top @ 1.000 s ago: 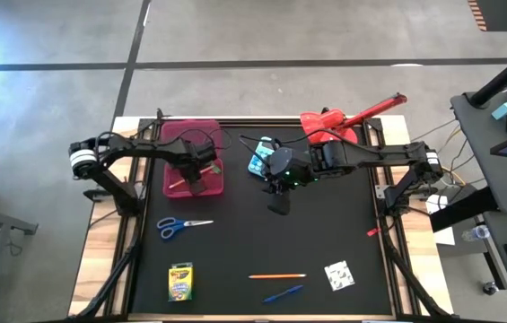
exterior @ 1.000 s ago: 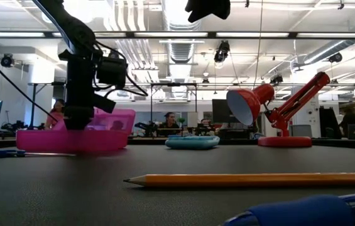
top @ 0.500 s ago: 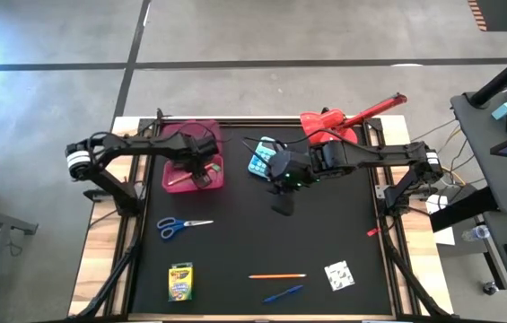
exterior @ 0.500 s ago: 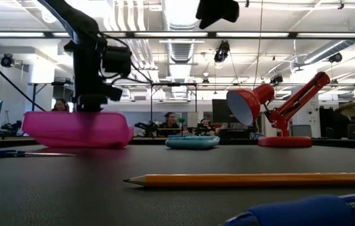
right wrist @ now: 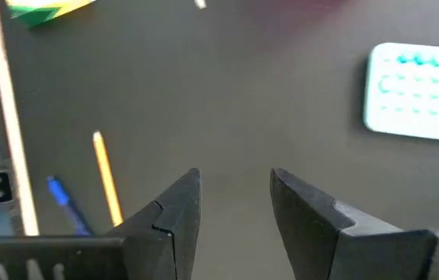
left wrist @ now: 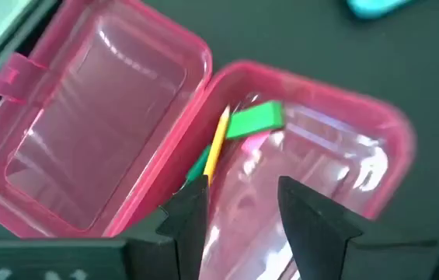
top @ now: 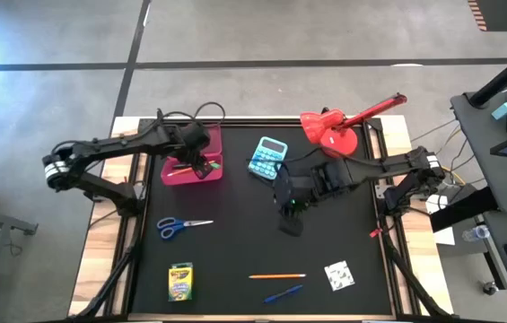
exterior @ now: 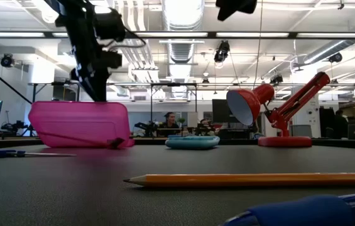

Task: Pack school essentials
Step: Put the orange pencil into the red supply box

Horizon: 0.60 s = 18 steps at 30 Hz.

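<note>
Packing is partly done: the pink case (left wrist: 281,179) lies open at the table's far left, holding a yellow pencil (left wrist: 216,146), a green eraser-like block (left wrist: 256,121) and a pink bit beside it. The left gripper (left wrist: 238,210) hangs just above the case's tray, its 2 fingers parted with nothing between them. The right gripper (right wrist: 235,206) hovers over bare mat near the table's middle, fingers spread and empty, with the turquoise calculator (top: 268,157) just beyond it.

Left to pack are the blue-handled scissors (top: 181,226) on the left, the crayon box (top: 180,282) near the front edge, the orange pencil (top: 277,275) and blue pen (top: 283,293) lying close together at front centre, and the white patterned square (top: 339,274) to their right.

For the next pick, the right arm looks best placed for the orange pencil: I would come down with the fingers straddling it crosswise near its middle, so it stays level when lifted. The red lamp (top: 338,126) and calculator should be left alone.
</note>
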Each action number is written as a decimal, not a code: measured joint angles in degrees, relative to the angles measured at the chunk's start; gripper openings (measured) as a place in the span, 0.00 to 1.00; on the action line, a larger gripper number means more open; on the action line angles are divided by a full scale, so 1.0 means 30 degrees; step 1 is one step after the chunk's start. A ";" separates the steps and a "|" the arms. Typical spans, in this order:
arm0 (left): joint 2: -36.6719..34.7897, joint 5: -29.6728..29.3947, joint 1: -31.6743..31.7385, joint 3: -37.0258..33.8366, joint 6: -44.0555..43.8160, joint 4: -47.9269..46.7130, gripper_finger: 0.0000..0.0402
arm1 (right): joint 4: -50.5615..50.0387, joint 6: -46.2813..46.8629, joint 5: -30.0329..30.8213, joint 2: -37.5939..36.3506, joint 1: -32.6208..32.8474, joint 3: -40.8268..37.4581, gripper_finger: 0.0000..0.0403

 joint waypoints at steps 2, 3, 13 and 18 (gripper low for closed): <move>-0.0795 0.0403 -0.0029 0.0000 -0.0484 0.0300 0.35 | 0.0173 0.0446 0.0016 0.0001 0.0647 -0.0020 0.36; -0.1186 0.0875 -0.0026 0.0000 -0.0826 0.0572 0.35 | 0.0338 0.0664 0.0017 0.0001 0.0965 -0.0038 0.36; -0.4583 0.3786 -0.2247 -0.0676 -0.5088 0.4819 0.35 | 0.3738 0.2818 0.1512 0.0001 0.4244 -0.2272 0.36; -0.5327 0.3717 -0.4580 -0.0721 -0.5635 0.7112 0.35 | 0.6163 0.4365 0.1535 0.0009 0.4998 -0.3853 0.36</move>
